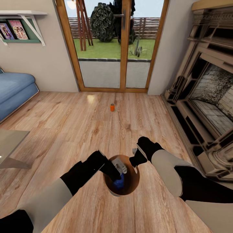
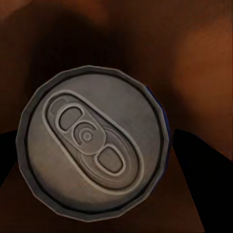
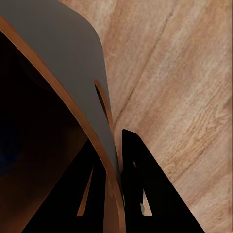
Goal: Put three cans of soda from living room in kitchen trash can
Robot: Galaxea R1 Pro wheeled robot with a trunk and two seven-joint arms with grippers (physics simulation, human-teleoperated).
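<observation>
With the right gripper clamped on the trash can rim, the left gripper (grip state unclear) lowers the blue soda can inside, leaving the orange soda can by the glass doors to fetch next.

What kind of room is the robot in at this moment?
Most likely a living room: a blue sofa stands at the left, a brick fireplace at the right, and wood-framed glass doors open onto a garden. The floor is warm wood.
</observation>
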